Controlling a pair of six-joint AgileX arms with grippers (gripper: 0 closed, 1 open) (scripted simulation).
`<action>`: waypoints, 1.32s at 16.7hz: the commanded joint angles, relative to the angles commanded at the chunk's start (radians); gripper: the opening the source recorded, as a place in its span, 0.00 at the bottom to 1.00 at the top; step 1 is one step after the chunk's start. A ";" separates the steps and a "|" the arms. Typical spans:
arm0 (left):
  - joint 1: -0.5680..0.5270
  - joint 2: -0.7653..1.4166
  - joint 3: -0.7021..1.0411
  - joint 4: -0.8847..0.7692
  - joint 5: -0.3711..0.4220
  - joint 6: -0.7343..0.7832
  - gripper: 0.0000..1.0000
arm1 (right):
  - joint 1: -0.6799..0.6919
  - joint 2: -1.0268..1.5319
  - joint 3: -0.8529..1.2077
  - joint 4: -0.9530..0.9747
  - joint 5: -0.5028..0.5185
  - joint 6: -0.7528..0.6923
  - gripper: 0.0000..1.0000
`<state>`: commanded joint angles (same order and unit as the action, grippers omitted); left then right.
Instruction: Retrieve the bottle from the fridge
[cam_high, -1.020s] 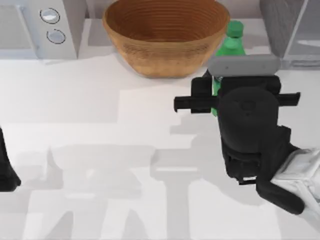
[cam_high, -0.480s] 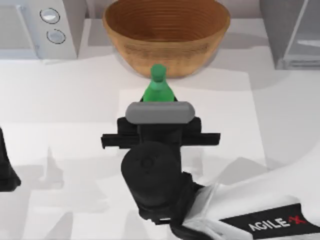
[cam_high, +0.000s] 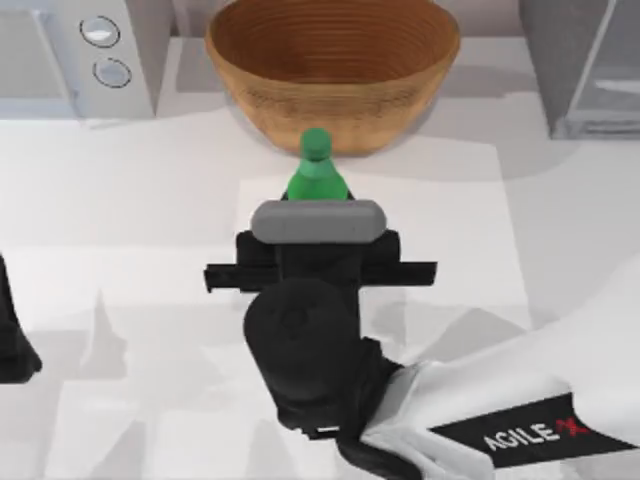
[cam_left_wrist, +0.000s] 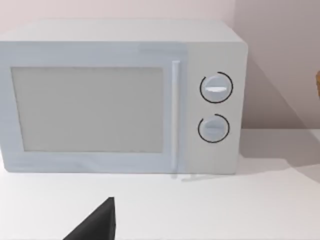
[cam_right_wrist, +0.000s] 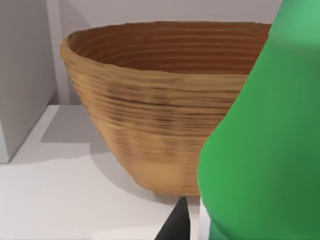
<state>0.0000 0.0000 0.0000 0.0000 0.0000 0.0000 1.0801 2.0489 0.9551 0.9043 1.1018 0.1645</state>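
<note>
Wooden bowl (cam_high: 333, 75) just behind the bottle (cam_high: 317, 178); bare table (cam_high: 130, 200) leftward.

The right tool (cam_high: 318, 205) has carried the bottle (cam_high: 316, 172) from beside the fridge (cam_high: 580, 62) to mid-table.

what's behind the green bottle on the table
The wooden bowl stands just behind the bottle, toward the back wall. The right claw covers the bottle's lower body.

The right arm (cam_high: 520, 410) is showing a white shell with a black panel reading AGILEX in white letters, the X in red. Its wrist is bulging as a rounded matte black housing, carrying a black crossbar and a grey rounded bar. The left arm (cam_high: 15, 340) is appearing black.
</note>
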 joint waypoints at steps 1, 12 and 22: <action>0.000 0.000 0.000 0.000 0.000 0.000 1.00 | -0.016 0.032 0.015 0.020 -0.014 -0.006 0.00; 0.000 0.000 0.000 0.000 0.000 0.000 1.00 | -0.086 0.153 0.085 0.111 -0.087 -0.030 0.23; 0.000 0.000 0.000 0.000 0.000 0.000 1.00 | -0.086 0.153 0.085 0.111 -0.087 -0.030 0.98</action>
<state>0.0000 0.0000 0.0000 0.0000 0.0000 0.0000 0.9937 2.2020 1.0400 1.0151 1.0152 0.1348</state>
